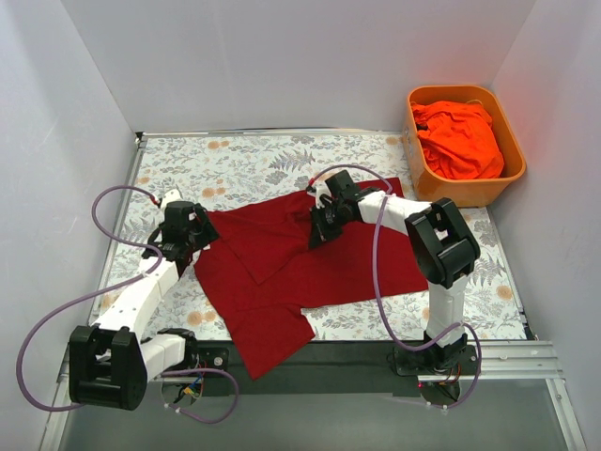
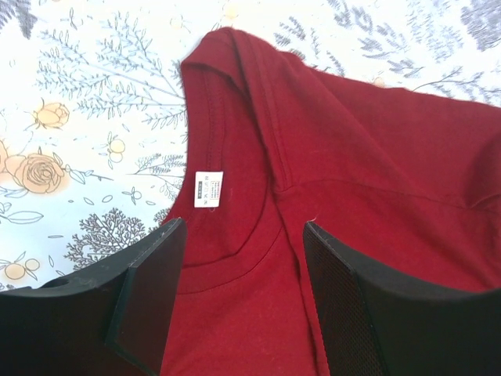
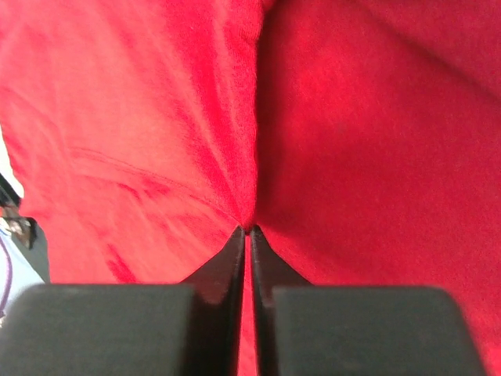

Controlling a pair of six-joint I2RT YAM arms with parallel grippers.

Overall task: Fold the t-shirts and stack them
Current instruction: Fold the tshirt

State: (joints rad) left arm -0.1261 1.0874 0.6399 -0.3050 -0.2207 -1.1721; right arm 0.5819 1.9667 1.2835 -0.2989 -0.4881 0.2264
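Firstly, item one: left arm [image 1: 141,301]. It reaches from its base at the near left corner forward along the left side of the table [image 1: 244,160], the wrist angled inward toward the cloth.

Item two: left gripper [image 1: 195,233] [image 2: 244,235]. The jaws stand apart with nothing between them. In the left wrist view the two dark fingers [image 2: 156,290] straddle the neckline, one to each side. Whether they touch the cloth cannot be told.

Item three: right arm [image 1: 441,244]. It rises from its base at the near right, elbow bent high, forearm stretched leftward over the middle of the table, wrist tipped down.

Item four: right gripper [image 1: 319,230] [image 3: 248,231]. The jaws are closed, and a raised crease of red cloth is pinched at the fingertips.

Item five: dark crimson t-shirt [image 1: 282,272] [image 2: 352,180] [image 3: 352,117]. It is spread on the table between the two arms, partly folded, one flap laid over the body, its lower part hanging toward the near edge. The collar end lies at the left gripper, with a white label [image 2: 208,189] showing inside the neck. The right gripper's hold sits near the middle of the shirt, well in from the upper edge.

Item six: orange-red t-shirt [image 1: 460,141]. It is crumpled inside the orange tub [image 1: 460,191] at the far right corner, well apart from both grippers.
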